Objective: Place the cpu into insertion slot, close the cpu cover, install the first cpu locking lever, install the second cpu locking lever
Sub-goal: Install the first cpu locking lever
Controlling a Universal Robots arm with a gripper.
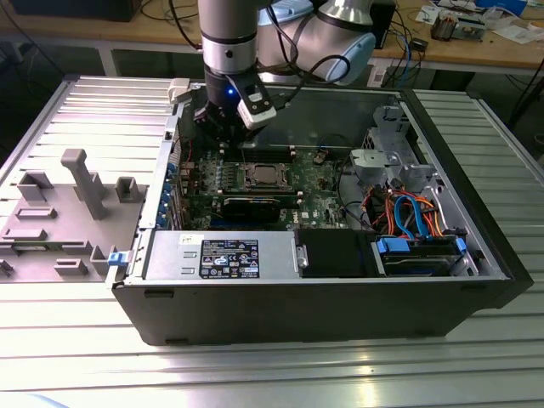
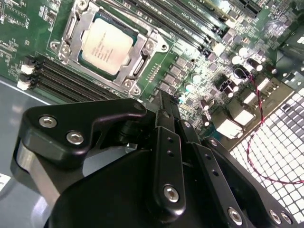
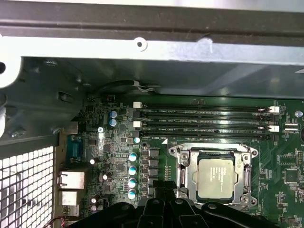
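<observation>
dull silver metal marks the cpu (image 2: pixel 105 43), seated flat in the insertion slot (image 3: pixel 186 164) of a green motherboard (image 1: pixel 319 200). the board lies inside an open black computer case (image 1: pixel 340 306), which stands on a ribbed metal worktop (image 1: pixel 255 374). the cpu cover (image 2: pixel 142 51), a thin silver frame, lies down around the chip, and its square window leaves the chip's top bare. the arm (image 1: pixel 228 34) reaches into the case from above. its black gripper (image 2: pixel 165 100) hangs near the insertion slot but apart from it, over the board, touching neither chip nor cover. the gripper's 2 fingers (image 2: pixel 164 142) meet at the tips, drawn narrow, with nothing held between them. in the first wrist view, 4 long black memory slots (image 3: pixel 204 121) run just beside the insertion slot. in the exterior view the gripper is off the insertion slot toward the exterior view's left.
</observation>
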